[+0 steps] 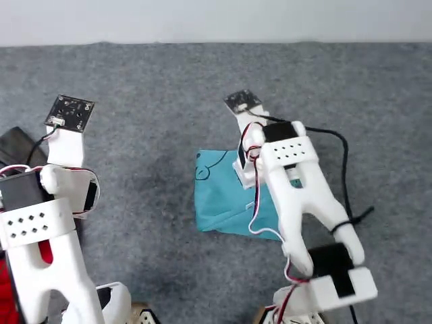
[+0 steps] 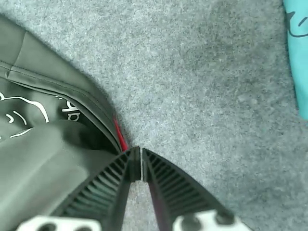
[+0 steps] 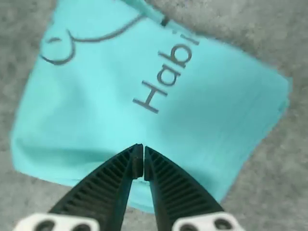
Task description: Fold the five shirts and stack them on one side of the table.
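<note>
- Two white arms stand nearest in the high view. The left arm [image 1: 40, 229] is at the table's left edge and the right arm [image 1: 297, 182] is right of the middle, both over a grey mat [image 1: 148, 94].
- The teal shirt [image 1: 219, 199] lies folded in a rough rectangle on the mat, partly under the right arm. A black cable [image 1: 341, 169] runs beside that arm.
- A dark shirt [image 1: 15, 145] shows at the left edge beside the left arm. A red cloth [image 1: 5, 290] lies at the lower left corner, partly hidden by that arm.
- In the left wrist view, the left gripper [image 2: 141, 166] has its jaws pressed together, tips touching, with nothing between them.
- It hangs over the mat [image 2: 192, 72] right at the edge of the dark shirt [image 2: 43, 163], which is rumpled and carries white print.
- A thin red strip [image 2: 120, 137] shows along that edge, close to the tips. A corner of the teal shirt [image 2: 298, 57] lies well apart across bare mat.
- In the right wrist view, the right gripper [image 3: 143, 163] also has its jaws pressed together and pinches nothing.
- It sits over the teal shirt [image 3: 144, 82], near one edge. Whether it touches the cloth cannot be told.
- The shirt lies flat and folded with its dark print facing up and mat [image 3: 279, 192] around it.
</note>
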{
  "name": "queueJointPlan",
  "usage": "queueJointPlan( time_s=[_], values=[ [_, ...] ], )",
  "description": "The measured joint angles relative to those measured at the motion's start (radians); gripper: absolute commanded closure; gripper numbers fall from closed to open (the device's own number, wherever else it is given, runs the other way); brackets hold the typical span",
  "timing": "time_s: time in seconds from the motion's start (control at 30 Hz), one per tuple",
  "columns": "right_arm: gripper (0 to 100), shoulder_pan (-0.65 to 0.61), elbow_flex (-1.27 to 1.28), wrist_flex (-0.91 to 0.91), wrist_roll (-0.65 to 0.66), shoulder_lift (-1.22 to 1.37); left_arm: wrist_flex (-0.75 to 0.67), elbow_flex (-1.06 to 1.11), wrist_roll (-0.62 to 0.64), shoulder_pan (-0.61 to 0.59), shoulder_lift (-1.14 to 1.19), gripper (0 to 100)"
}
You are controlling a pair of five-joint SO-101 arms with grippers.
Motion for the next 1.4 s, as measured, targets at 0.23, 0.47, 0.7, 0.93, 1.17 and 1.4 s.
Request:
queueJointPlan(
  time_s=[0.23,0.47,0.7,0.93,1.17,1.4],
  values=[
    [99.0,-0.003,0.012,0.213,0.002,0.048,0.000,0.000,0.000,0.000,0.000,99],
    [99.0,0.058,0.014,0.433,0.124,-0.003,0.000,0.000,0.000,0.000,0.000,99],
    [99.0,0.074,0.014,0.377,0.146,-0.087,0.000,0.000,0.000,0.000,0.000,99],
    [99.0,0.077,0.068,0.224,0.146,-0.087,0.000,0.000,0.000,0.000,0.000,99],
    [99.0,0.141,0.256,0.163,0.147,0.021,0.000,0.000,0.000,0.000,0.000,99],
    [99.0,0.184,0.196,0.262,0.152,-0.054,0.000,0.000,0.000,0.000,0.000,99]
  ],
)
